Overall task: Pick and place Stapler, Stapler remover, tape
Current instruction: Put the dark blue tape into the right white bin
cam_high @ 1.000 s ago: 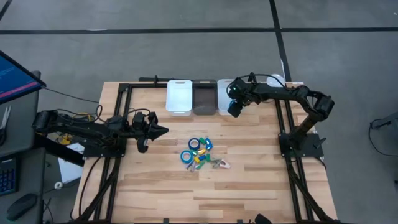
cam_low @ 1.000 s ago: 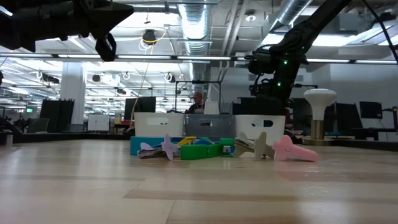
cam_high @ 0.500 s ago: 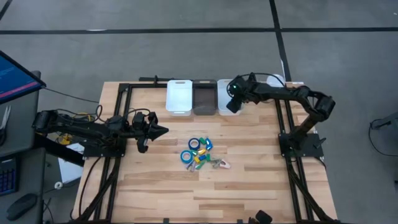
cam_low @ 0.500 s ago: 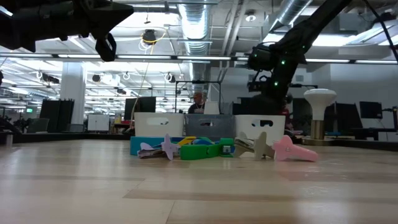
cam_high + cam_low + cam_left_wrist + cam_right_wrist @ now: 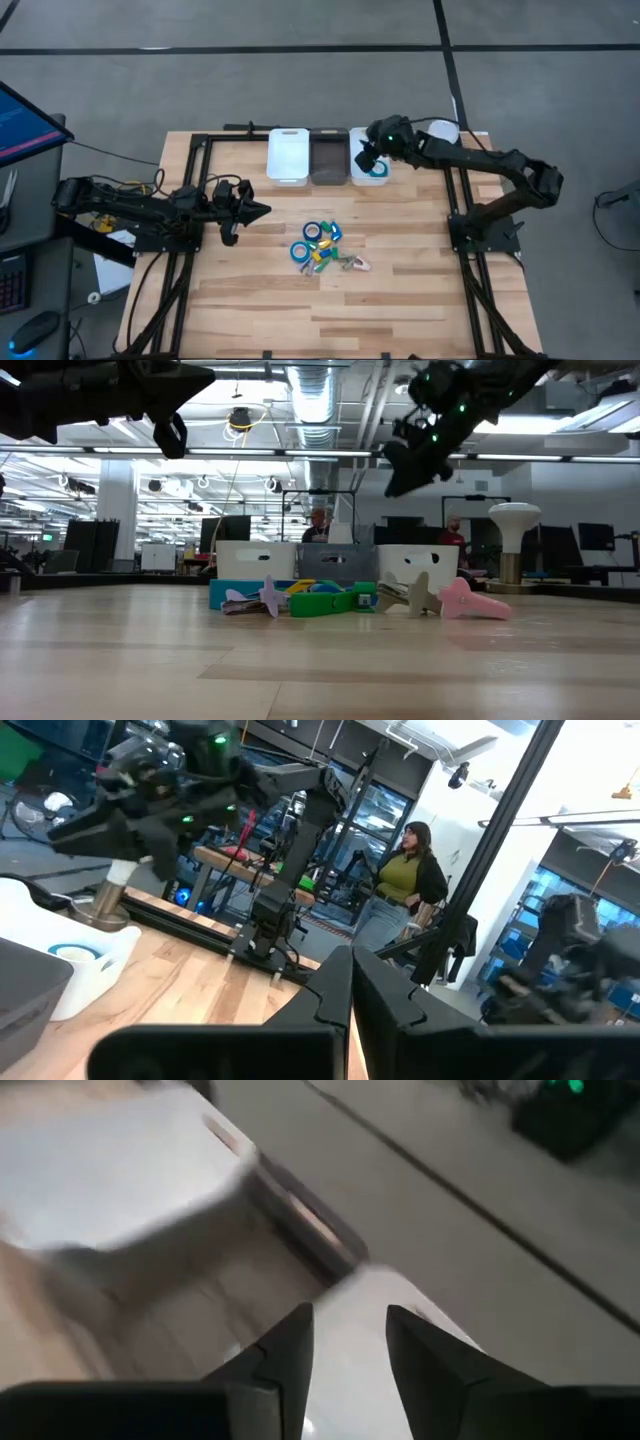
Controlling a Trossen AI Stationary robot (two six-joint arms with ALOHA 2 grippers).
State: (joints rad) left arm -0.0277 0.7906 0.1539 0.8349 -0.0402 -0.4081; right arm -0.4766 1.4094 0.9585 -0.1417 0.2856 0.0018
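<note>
Starting with the worktop (image 5: 400, 300), it carries 3 bins in a row along its far edge and a small pile (image 5: 325, 252) of things near its middle. The right arm (image 5: 470, 160) reaches in from the right, and its tool (image 5: 366, 160) hangs above the right bin (image 5: 360, 181); the left arm (image 5: 130, 205) waits at the left with its tool (image 5: 258, 211) pinched shut on nothing, pointing toward the pile. In the right wrist view the right tool's 2 fingers (image 5: 290, 1350) stand partly apart with nothing between them. 1 tape roll (image 5: 379, 169) lies inside the right bin, just beside that tool, so this drop looks finished. At least 2 more tape rolls (image 5: 313, 231) (image 5: 300, 251) remain in the pile, crowded against tiny green and yellow blocks, with a pink piece (image 5: 360, 266) on its near right side that I take for the stapler remover. The step in hand seems to be clearing the bin and heading back. To do it well, the right tool should rise clear of the bin wall before swinging near and left, spread its fingers wider, and come straight down over 1 roll at the pile's edge, so the blocks are not dragged along.
</note>
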